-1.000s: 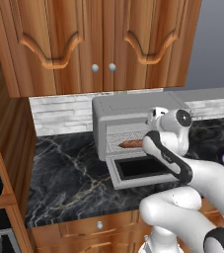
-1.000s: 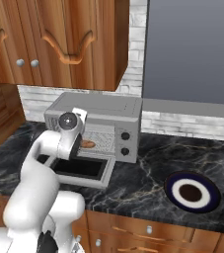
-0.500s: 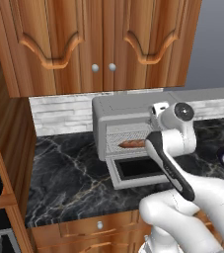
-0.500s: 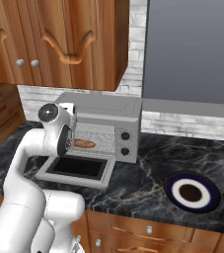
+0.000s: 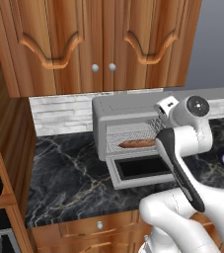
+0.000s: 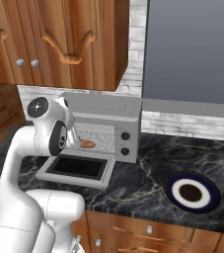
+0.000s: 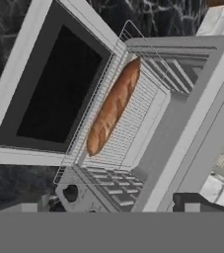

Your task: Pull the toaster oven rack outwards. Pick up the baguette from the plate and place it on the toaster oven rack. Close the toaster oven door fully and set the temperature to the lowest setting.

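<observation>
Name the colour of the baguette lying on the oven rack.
Reddish-brown, paler orange along its top; the baguette shows best in the hand view.

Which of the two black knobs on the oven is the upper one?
The knob nearer the toaster oven top; the other knob sits directly below it.

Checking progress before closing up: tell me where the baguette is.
The baguette lies on the toaster oven rack, just inside the cavity above the lowered toaster oven door.

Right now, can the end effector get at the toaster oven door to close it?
Probably yes. The toaster oven door lies folded down flat with nothing on it, the baguette rests on the rack, and the end effector hangs open above them.
</observation>
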Motion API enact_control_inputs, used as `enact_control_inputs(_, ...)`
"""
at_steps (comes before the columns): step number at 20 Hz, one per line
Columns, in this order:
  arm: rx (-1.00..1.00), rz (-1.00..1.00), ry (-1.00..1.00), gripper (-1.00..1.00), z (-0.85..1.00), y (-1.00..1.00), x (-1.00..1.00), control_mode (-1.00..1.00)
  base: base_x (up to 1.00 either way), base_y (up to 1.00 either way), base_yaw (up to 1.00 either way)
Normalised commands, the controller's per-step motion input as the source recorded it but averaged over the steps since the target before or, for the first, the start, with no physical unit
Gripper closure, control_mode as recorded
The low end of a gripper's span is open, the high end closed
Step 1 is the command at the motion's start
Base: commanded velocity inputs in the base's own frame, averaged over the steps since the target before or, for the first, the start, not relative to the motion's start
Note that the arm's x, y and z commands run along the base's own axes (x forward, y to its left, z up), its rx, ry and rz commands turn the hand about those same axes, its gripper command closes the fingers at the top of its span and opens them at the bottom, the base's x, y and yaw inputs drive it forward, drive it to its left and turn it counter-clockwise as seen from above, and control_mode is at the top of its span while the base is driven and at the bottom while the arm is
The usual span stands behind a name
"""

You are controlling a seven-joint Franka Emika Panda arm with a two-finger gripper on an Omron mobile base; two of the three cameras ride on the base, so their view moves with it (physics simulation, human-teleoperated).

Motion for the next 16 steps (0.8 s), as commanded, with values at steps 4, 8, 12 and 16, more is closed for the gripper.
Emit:
enact_control_inputs(4,-0.24,0.16,0.17,-1.00,0.55,-0.16,-0.57,-1.00,0.00,0.00,0.00)
enact_control_inputs(8,-0.18,0.14,0.42,-1.00,0.36,-0.05,-0.64,-1.00,0.00,0.00,0.00)
enact_control_inputs(12,-0.16,0.18,0.41,-1.00,0.18,0.00,-0.68,-1.00,0.00,0.00,0.00)
enact_control_inputs(16,-0.07,0.28,0.16,-1.00,0.01,0.00,-0.65,-1.00,0.00,0.00,0.00)
